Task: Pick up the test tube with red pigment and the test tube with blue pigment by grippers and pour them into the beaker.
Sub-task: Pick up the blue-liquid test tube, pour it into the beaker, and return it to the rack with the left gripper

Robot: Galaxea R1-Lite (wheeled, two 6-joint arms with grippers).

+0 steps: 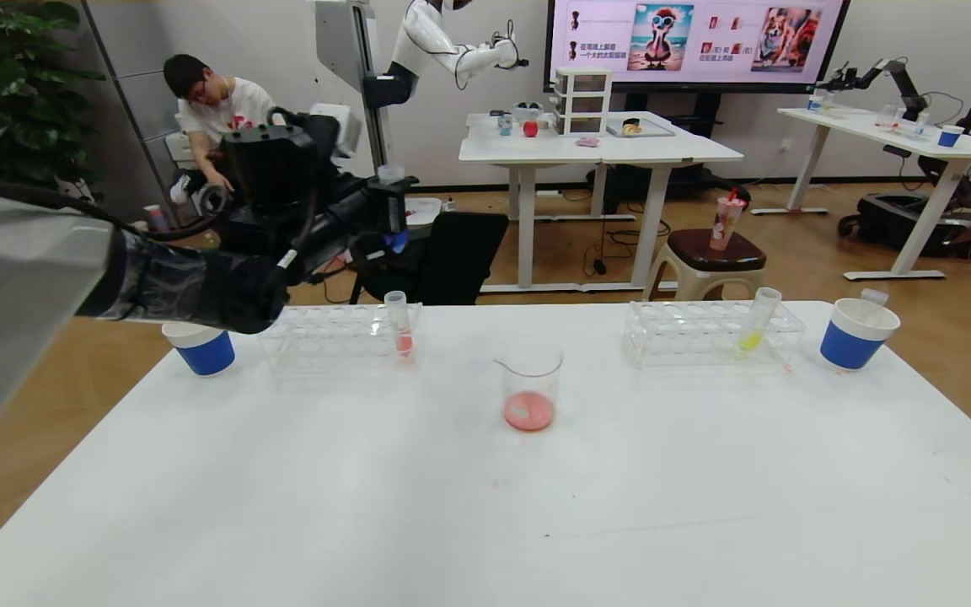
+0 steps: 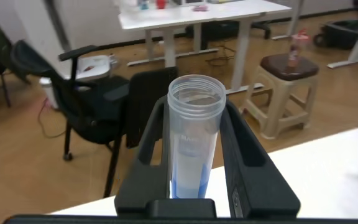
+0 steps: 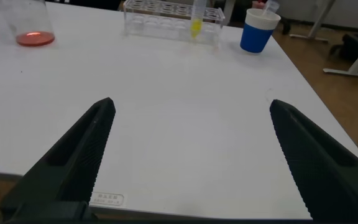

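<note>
My left gripper is shut on the test tube with blue pigment and holds it upright, high above the left rack. In the left wrist view the tube stands between the two black fingers, with blue liquid at its bottom. The test tube with red pigment stands in the left rack. The beaker sits mid-table with red liquid in it; it also shows in the right wrist view. My right gripper is open and empty over the table's near right part.
A blue-and-white paper cup stands left of the left rack, another at the far right. The right rack holds a tube with yellow liquid. A person and office furniture are behind the table.
</note>
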